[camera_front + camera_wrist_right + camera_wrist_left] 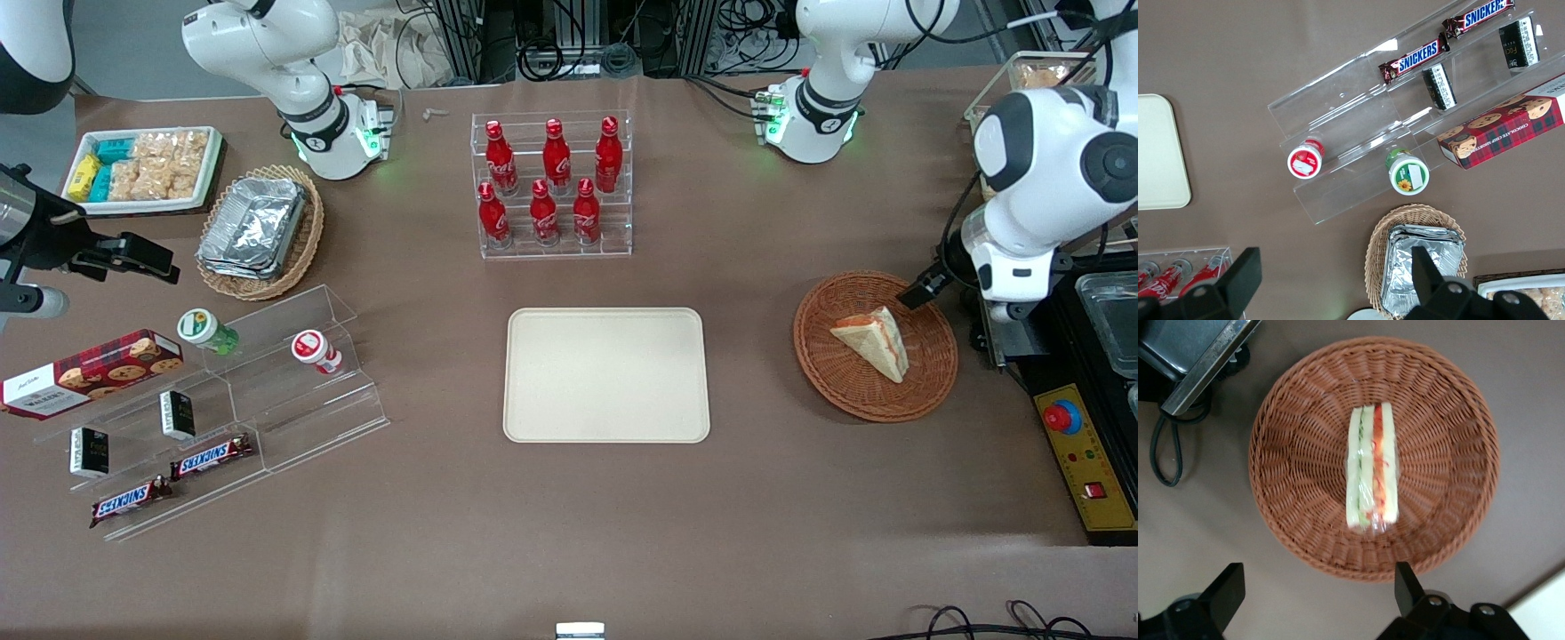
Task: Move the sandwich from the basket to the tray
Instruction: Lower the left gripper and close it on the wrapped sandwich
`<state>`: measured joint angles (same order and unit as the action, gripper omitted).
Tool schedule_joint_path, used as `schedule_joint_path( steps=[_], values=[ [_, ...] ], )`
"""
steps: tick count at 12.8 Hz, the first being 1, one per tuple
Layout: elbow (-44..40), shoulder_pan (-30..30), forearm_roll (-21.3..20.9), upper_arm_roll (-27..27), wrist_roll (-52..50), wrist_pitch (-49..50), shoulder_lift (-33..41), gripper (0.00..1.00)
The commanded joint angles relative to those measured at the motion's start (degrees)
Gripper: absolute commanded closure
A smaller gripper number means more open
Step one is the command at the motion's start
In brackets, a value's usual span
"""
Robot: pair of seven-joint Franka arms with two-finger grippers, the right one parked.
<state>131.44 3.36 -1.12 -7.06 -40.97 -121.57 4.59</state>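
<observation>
The gripper (1318,597) is hovering wide open and empty above the basket (1298,540); the sandwich (1371,470) is lying inside, ahead of its 2 fingers (1408,587), long axis perpendicular to their gap.

The sandwich (873,342) lies in the basket (836,391), which sits on the counter (569,533) toward the working arm's end. The tray (607,374) lies beside the basket, apart from it, nearer the counter's middle. The gripper (1318,593) hangs above the basket's edge, fingers (1406,585) spread wide, touching nothing.
</observation>
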Motion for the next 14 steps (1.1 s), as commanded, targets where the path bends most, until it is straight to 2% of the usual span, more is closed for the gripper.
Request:
schedule_joint_path(
  steps=[1,4,11,14],
  values=[
    [0.9,0.2,0.1,-0.3,-2.6,-5.6,-4.6,0.0],
    [1.5,0.3,2.1,-0.2,-2.6,-11.4,-9.6,0.0],
    [4.2,0.3,2.3,-0.2,-2.6,-21.8,-16.4,0.0],
    [3.9,0.4,2.4,-0.1,-2.6,-22.7,-18.0,0.02]
  ],
)
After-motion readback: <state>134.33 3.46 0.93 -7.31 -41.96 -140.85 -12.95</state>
